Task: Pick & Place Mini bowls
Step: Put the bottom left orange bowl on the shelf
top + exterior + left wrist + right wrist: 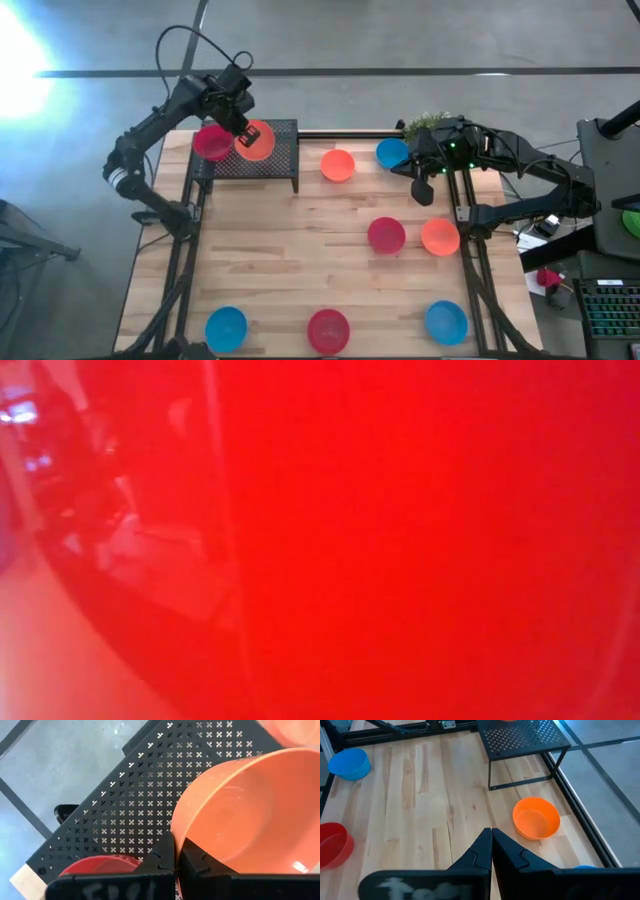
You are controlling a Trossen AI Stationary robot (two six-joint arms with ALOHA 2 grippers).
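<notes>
**A:** Where are the mini bowls?

**B:** Seen from above, they are scattered over a wooden table [300,260]. A black perforated rack [275,160] stands at the far left corner. A red bowl [211,142] already sits on it. The left gripper [243,130] is above the rack, its fingers pinched on the rim of an orange bowl [257,140].

**A:** And the others?

**B:** Loose on the wood: another orange bowl [338,165] just beside the rack, a blue one [392,153] by the right gripper [420,172], a red and an orange together mid-right, and blue, red, blue along the near edge. The low camera is filled by a red surface, probably that near red bowl.

**A:** Is the right gripper holding anything?

**B:** No. Its fingers [507,851] are pressed together, empty, above bare wood at the far right.

**A:** How would these bowls handle?

**B:** They look like thin, smooth plastic, so probably light, fairly stiff and a little slippery. The wall is the only graspable part: one finger inside, one outside, as the left gripper has it. A loose bowl may slide or tip if nudged.
</notes>
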